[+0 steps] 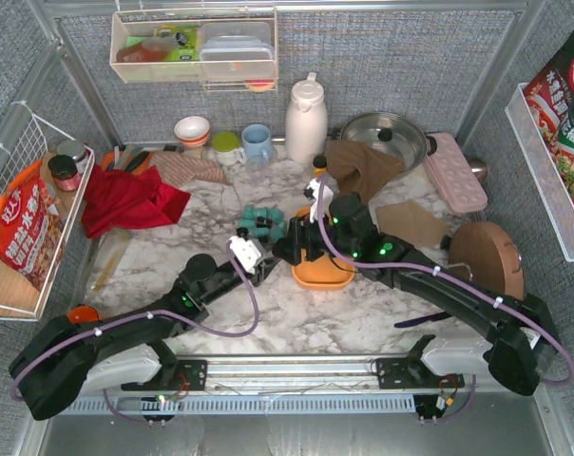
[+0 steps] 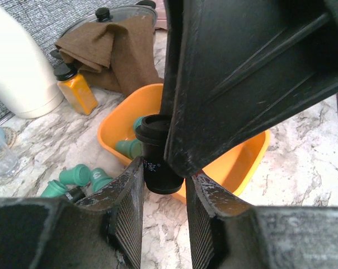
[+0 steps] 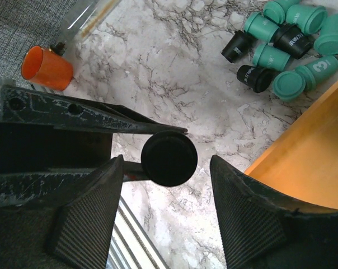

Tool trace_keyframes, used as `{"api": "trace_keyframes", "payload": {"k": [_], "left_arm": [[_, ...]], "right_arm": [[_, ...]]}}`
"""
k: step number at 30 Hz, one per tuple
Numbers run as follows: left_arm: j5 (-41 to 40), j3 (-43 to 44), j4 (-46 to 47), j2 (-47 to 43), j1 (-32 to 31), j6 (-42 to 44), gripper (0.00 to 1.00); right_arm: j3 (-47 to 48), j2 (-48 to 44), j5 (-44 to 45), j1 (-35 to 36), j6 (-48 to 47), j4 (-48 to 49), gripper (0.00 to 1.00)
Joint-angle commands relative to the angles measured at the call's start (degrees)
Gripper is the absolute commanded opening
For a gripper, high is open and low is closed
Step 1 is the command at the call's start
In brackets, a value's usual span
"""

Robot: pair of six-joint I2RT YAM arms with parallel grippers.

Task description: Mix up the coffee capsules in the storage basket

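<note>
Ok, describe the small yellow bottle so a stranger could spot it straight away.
Find the tall white jug at the back of the marble table. Between it and the brown cloth stands a small bottle. Nothing else nearby is yellow with a black cap.

Mock kitchen booth: marble-look counter (image 1: 296, 328), white jug (image 1: 306, 119), lidded pot (image 1: 387, 135), mugs (image 1: 257, 142), fabric walls (image 1: 382, 57).
</note>
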Motion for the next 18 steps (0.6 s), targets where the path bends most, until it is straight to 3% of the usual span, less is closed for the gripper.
{"api": "trace_keyframes", "payload": {"k": [1, 7, 11, 15, 16, 17, 18], "left_arm": [[1.2, 0.9, 3.2, 0.5, -0.7, 0.5, 0.25], [0.9, 1.6, 3.3, 1.5, -1.2, 0.4, 0.27], [0.2, 1.7, 3.3, 2.0, -1.2, 0.0, 0.37], [-0.9, 1.5, 3.1, 1.8, -1.2, -0.6, 0.58], [-1.2, 1.4, 3.1, 1.6, -1.2, -0.7, 0.67], [-1.7, 1.2, 3.0, 1.4, -1.2, -0.7, 0.91], [-2.1, 1.0, 2.9, 1.0, -1.2, -0.8, 0.98]], "right_arm": [[0.8, 0.8, 0.0, 0.3, -0.9, 2.2, 0.64], [0.7, 0.9, -0.1, 0.4, -1.7, 1.8, 0.47], [0.7, 0.9, 0.0, 0.4, -2.1, 1.3, 0.32], [0.6, 0.9, 0.3, 0.4, -2.5, 1.0, 0.25], [0.6, 0.8, 0.6, 0.4, -2.7, 0.7, 0.24], [0.6, 0.7, 0.9, 0.4, -2.9, 0.5, 0.24], [0.7, 0.5, 1.5, 0.4, -3.3, 0.2, 0.24]]}}
